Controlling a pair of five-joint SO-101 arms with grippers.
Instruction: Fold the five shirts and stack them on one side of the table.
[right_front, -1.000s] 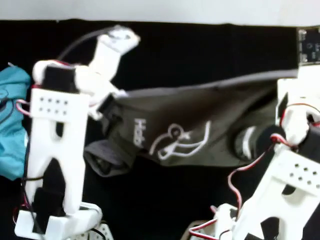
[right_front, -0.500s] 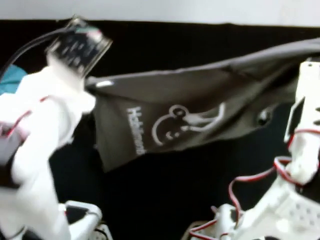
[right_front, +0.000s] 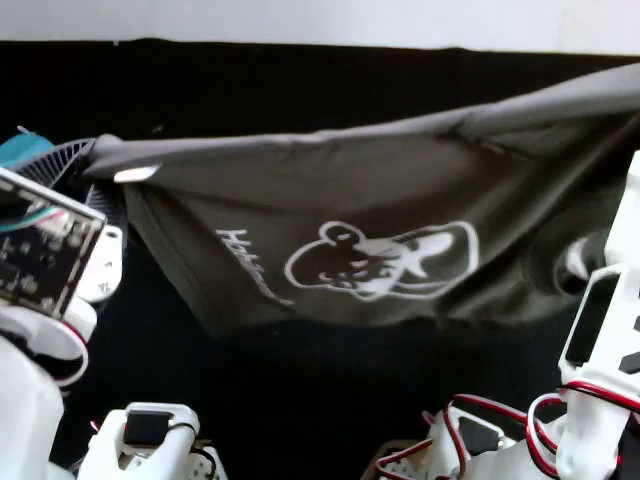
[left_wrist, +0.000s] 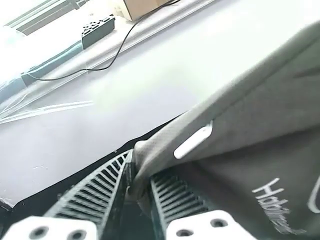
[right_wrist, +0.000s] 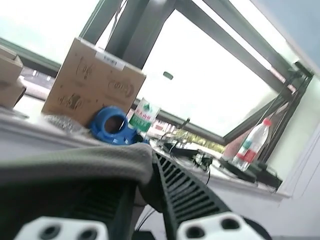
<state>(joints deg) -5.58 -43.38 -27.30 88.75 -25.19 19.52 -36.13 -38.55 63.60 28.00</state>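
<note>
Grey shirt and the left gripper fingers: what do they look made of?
The grey shirt: soft matte knit fabric, probably cotton jersey; it sags and creases as it hangs. The left gripper, its fingers: rigid black plastic, likely 3D-printed, going by the ribbed faces.

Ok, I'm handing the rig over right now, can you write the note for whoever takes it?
The left gripper is shut on one end of the dark shirt, the right gripper on the other.
The shirt hangs spread between them over the black table, print toward the high camera.
A teal shirt lies at the high view's left edge; I cannot tell whether it is folded.
Done: shirt picked up and spread.
Left: lay it down, fold, stack, then the others.
</note>
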